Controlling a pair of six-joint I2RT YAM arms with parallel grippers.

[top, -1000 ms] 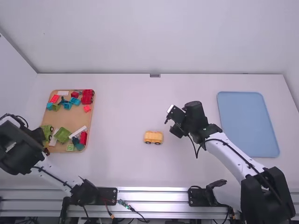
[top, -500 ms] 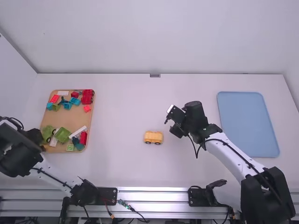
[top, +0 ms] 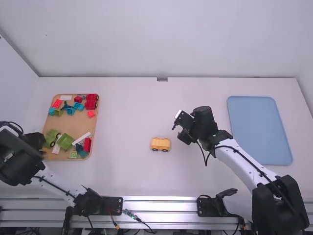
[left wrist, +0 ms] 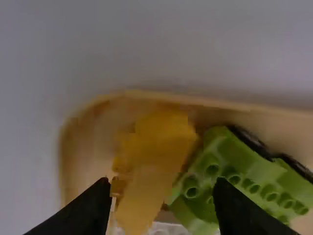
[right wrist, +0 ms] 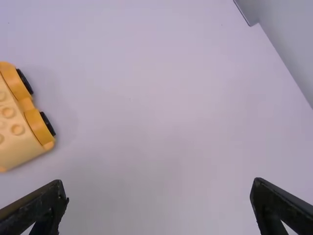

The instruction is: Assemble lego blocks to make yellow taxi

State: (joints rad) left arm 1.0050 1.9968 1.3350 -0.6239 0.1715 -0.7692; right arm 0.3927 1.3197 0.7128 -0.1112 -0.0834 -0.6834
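Left pincer (left wrist: 162, 182) parted over yellow block (left wrist: 157, 149), near left of tray (top: 73, 125), seemingly ungripped; right pincer (right wrist: 159, 182) wide, empty; yellow base (top: 160, 144) on surface (top: 122, 176), middle; block likely light, stiff, slick: pinch straight sides

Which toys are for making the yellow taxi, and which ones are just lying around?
Probably for the taxi:
- yellow car base
- yellow block or blocks, by the left pincer

Just lying around:
- green blocks
- red blocks
- blue blocks
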